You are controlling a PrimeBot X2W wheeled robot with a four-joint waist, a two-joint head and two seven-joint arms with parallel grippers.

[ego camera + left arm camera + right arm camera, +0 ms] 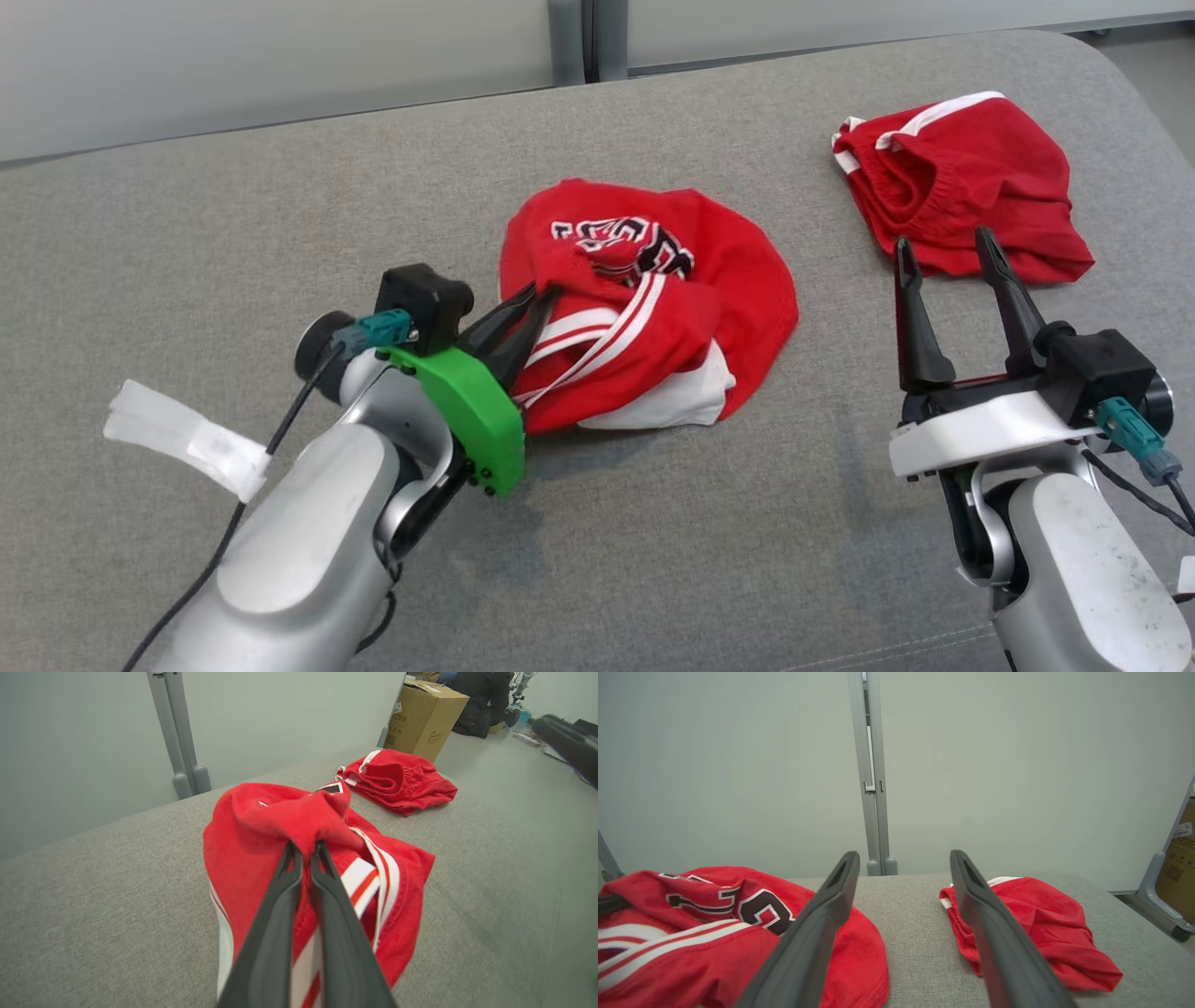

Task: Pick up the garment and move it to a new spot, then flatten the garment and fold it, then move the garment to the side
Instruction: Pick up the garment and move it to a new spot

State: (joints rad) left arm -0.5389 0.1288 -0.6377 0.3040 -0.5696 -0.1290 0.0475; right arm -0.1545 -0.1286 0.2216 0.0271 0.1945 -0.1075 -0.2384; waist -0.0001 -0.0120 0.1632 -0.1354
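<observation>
A crumpled red garment [709, 271] with white stripes and dark lettering lies bunched in the middle of the grey padded surface [233, 215]. My left gripper [544, 297] is shut on a fold at its left edge; in the left wrist view the red garment [261, 816] puckers around my left gripper [306, 848]. My right gripper [945, 252] stands open to the right, nothing between its fingers, just in front of a second red garment [980, 177]. The right wrist view shows my right gripper [903, 856], the lettered garment [714, 905] at left and the second one [1045, 924] at right.
A strip of white tape [182, 439] hangs from my left forearm. Pale wall panels with a grey post [873, 774] stand behind the surface. A cardboard box [427, 716] sits on the floor past the far end, with a dark-clothed person [486, 700] beyond it.
</observation>
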